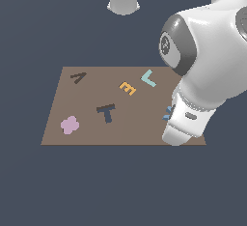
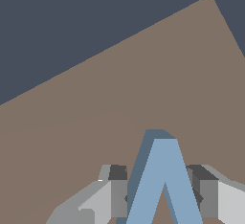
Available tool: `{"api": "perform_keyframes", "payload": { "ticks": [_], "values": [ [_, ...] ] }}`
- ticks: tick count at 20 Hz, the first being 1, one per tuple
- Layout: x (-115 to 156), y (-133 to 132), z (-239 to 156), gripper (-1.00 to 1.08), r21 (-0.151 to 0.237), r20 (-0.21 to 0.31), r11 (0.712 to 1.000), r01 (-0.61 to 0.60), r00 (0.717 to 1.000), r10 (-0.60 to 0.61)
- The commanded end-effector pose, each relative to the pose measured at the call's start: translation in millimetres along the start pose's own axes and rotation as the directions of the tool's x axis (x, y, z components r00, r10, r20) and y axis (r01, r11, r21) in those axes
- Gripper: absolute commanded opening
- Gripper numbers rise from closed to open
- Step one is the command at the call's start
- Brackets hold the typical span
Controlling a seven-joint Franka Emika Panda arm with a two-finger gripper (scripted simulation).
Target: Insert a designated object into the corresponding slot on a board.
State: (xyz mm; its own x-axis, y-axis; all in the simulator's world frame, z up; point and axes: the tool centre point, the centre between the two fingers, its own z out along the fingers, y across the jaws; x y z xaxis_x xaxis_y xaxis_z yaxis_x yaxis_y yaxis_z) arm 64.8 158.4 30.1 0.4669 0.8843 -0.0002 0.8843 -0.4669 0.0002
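In the exterior view, the Franka arm leans low over the brown board (image 1: 58,123) near its edge on the exterior view's right, its white wrist hiding nearly all of the medium-blue A-shaped piece (image 1: 167,112), of which only a sliver shows beside the wrist. The dark A-shaped slot (image 1: 78,77) lies well apart, at the far corner toward the exterior view's left. Between them sit a pale teal L (image 1: 149,78), an orange E (image 1: 128,88), a navy T (image 1: 106,112) and a pink flower shape (image 1: 69,124).

In the wrist view, the gripper (image 2: 162,192) straddles the blue piece (image 2: 165,184), one dark pad (image 2: 118,173) on each side of its legs. Whether the pads press the piece or stand just clear cannot be told, nor whether it rests on the board.

The grasp looks like the step in hand. Done well, it means centring the pads on both legs, closing squarely so the letter does not twist, then lifting clear of the other letters before crossing to the slot.
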Motion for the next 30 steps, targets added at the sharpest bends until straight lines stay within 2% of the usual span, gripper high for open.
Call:
{"api": "perform_keyframes", "payload": {
  "ticks": [1,9,16,24,30],
  "values": [
    [0.2,-0.2,0.1,-1.00,0.000,0.000,1.000,0.000,1.000,0.000],
    [-6.9,-4.6,-0.2,-1.00,0.000,0.000,1.000,0.024,1.000,-0.024],
    [-25.9,-16.0,-0.8,-1.00,0.000,0.000,0.996,0.088,0.996,-0.088],
    [-68.4,-36.0,-2.0,-1.00,0.000,0.000,0.975,0.223,0.975,-0.223],
    [-114.5,-50.0,-3.2,-1.00,0.000,-0.001,0.934,0.358,0.934,-0.358]
  ]
}}
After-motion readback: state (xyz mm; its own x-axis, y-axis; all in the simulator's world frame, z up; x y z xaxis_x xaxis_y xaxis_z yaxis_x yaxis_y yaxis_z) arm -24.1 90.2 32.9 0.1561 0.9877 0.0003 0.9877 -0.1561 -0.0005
